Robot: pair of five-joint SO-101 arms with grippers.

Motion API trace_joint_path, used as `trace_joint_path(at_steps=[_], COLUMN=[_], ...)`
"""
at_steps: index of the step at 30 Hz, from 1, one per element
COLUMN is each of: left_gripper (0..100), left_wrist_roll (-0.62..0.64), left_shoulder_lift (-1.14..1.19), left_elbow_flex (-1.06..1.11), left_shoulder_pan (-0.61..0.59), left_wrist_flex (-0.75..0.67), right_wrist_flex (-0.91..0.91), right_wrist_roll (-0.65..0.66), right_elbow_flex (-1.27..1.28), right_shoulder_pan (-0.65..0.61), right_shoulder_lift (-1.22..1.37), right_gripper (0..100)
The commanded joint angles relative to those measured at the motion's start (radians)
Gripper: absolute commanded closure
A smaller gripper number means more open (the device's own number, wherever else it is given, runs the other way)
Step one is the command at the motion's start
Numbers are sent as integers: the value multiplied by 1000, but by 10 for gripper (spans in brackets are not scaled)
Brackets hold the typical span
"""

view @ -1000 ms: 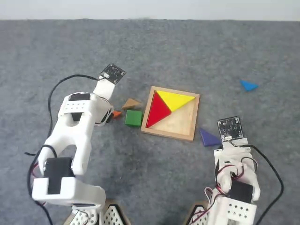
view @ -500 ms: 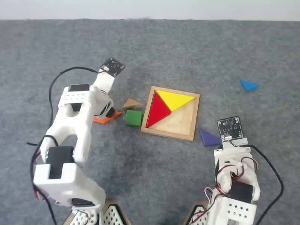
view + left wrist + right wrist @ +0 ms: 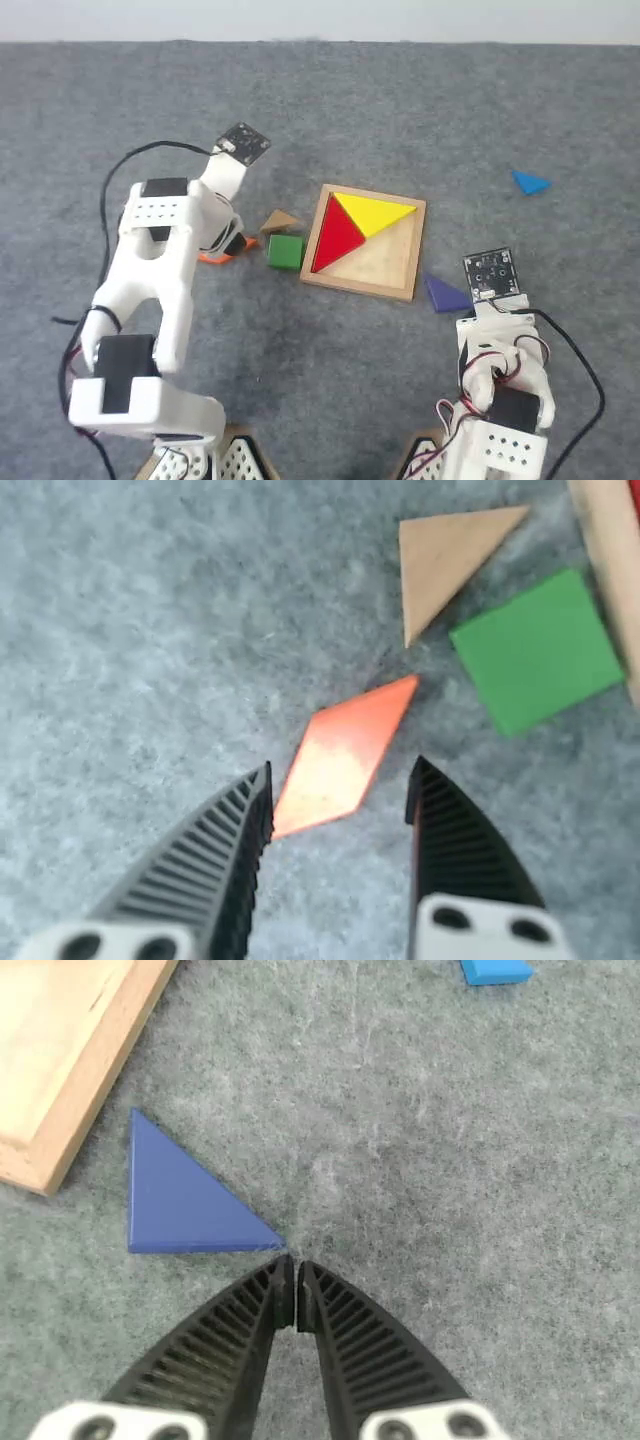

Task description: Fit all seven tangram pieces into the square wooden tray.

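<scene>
The square wooden tray (image 3: 408,270) holds a red triangle (image 3: 335,238) and a yellow triangle (image 3: 372,213). Left of it lie a green square (image 3: 285,251) (image 3: 537,650), a tan triangle (image 3: 280,220) (image 3: 443,551) and an orange parallelogram (image 3: 212,256) (image 3: 343,754). My left gripper (image 3: 340,788) is open just above the parallelogram, a finger at either side of its near end. A dark blue triangle (image 3: 446,294) (image 3: 181,1194) lies by the tray's near right corner. My right gripper (image 3: 297,1265) is shut beside its tip, holding nothing. A small blue triangle (image 3: 530,182) (image 3: 495,971) lies far right.
Grey carpet covers the table (image 3: 400,110). The left arm's white body (image 3: 160,270) stands over the area left of the tray. The tray's wooden edge (image 3: 70,1090) lies close to the dark blue triangle.
The left arm shifted slightly over the orange parallelogram, which first came out from under it and now shows less. The right arm has not moved.
</scene>
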Motion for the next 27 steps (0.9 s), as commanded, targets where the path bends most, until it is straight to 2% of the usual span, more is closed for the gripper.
trace_joint_path(at_steps=[1, 5, 14, 22, 27], left_gripper=[788, 762, 769, 899, 955], left_wrist_roll=[-29, -34, -68, -64, -61], left_shoulder_lift=[18, 138, 351, 367, 364], left_elbow_flex=[-27, -91, -259, -280, -280], left_shoulder_pan=[5, -26, -87, -5, 12], left_wrist_flex=[-3, -17, 0, 166, 192], right_wrist_flex=[10, 10, 8, 8, 8], right_wrist_roll=[14, 14, 14, 14, 14], right_elbow_flex=[15, 15, 15, 17, 17], right_shoulder_pan=[-8, -8, -8, -8, -8], right_shoulder_lift=[-15, -15, -15, -15, -15], right_gripper=[991, 991, 991, 991, 991])
